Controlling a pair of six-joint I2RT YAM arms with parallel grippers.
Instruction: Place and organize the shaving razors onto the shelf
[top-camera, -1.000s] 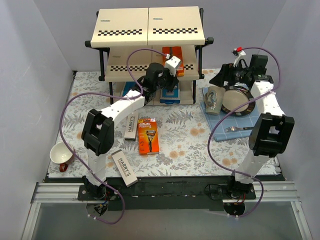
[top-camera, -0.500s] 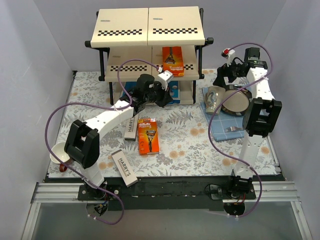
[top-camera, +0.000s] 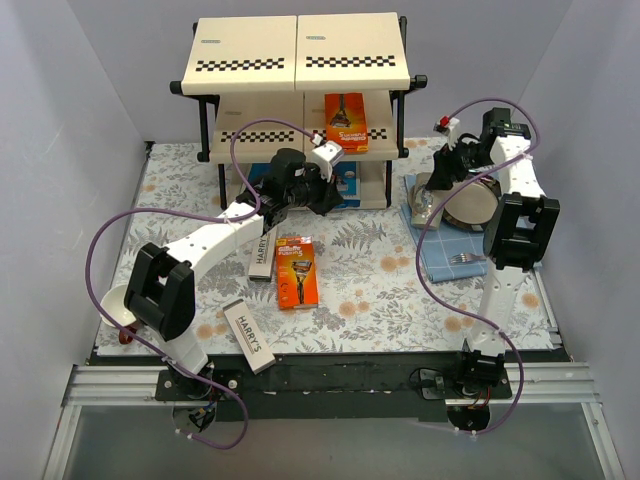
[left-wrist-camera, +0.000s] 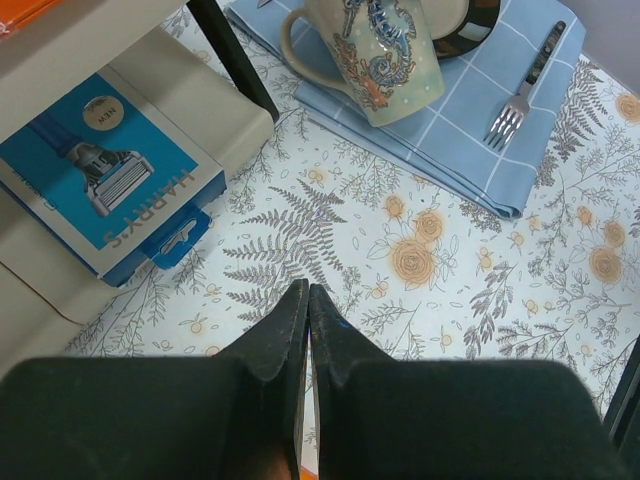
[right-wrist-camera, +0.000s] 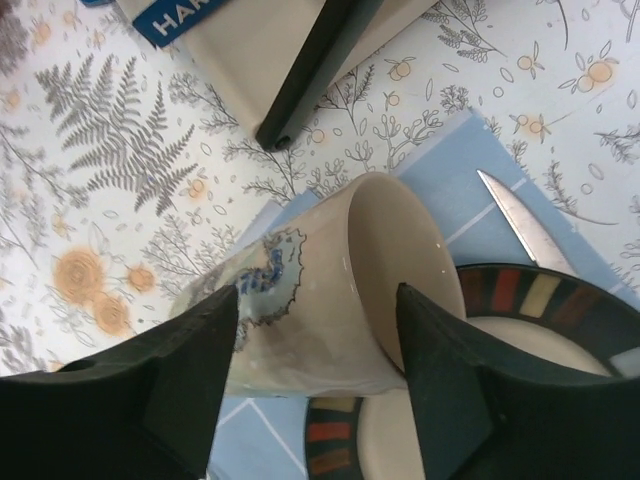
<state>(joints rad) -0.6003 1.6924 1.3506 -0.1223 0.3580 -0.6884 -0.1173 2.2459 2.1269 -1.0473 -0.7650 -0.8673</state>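
The shelf (top-camera: 250, 60) stands at the back. An orange razor pack (top-camera: 346, 122) lies on its middle board and a blue-and-white box (left-wrist-camera: 110, 175) on the bottom board. On the table lie another orange pack (top-camera: 296, 270) and two white HARRY'S boxes (top-camera: 263, 250) (top-camera: 249, 336). My left gripper (left-wrist-camera: 307, 292) is shut and empty, hovering in front of the bottom board (top-camera: 322, 197). My right gripper (right-wrist-camera: 318, 300) is open, its fingers straddling the beige mug (right-wrist-camera: 300, 300) from above; contact is not visible.
The mug (top-camera: 428, 197) lies on a blue cloth (top-camera: 455, 255) beside a dark plate (top-camera: 478, 205), with a fork (top-camera: 470, 258) nearer the front. A white cup (top-camera: 120, 308) sits at the table's left edge. A shelf leg (right-wrist-camera: 320, 60) is close to the right gripper.
The left arm drew back from the shelf, uncovering the orange pack on the middle board. The right gripper moved down over the mug and its jaws narrowed.
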